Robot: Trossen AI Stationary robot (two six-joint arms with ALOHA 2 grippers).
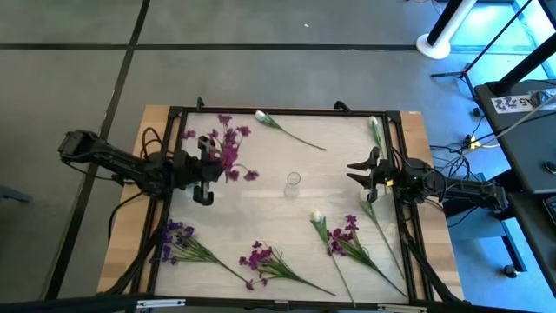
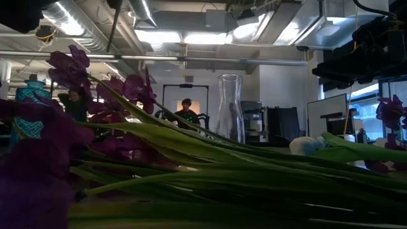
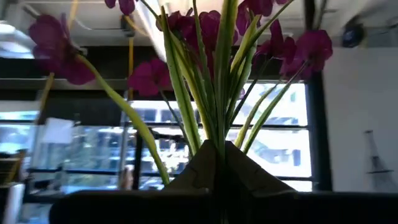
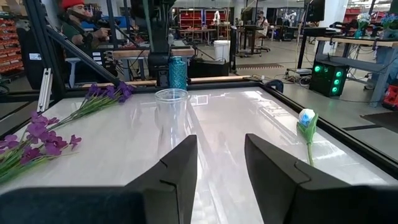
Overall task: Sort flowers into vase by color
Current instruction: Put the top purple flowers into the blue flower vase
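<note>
The pale table (image 1: 261,209), framed by a dark rail, is seen from above with flowers scattered across it and a clear glass vase (image 1: 294,181) standing upright near its middle. The left gripper (image 1: 207,169) is positioned at the left of the table, its fingers closed on the stems of a purple bunch (image 1: 228,148) — in the left wrist view the green stems rise straight out from between the shut fingers (image 3: 249,177) and the blossoms spread above. The right gripper (image 1: 360,171) is held at the right side, facing the vase, with its fingers parted and nothing between them. Three more purple bunches lie along the near edge: one at the left (image 1: 178,242), one in the middle (image 1: 265,261), one toward the right (image 1: 346,236). White tulip buds are spread about — one at the far edge (image 1: 262,116), one at the far right (image 1: 374,126), one near the right purple bunch (image 1: 318,219), another just beside the right gripper (image 1: 367,196).
</note>
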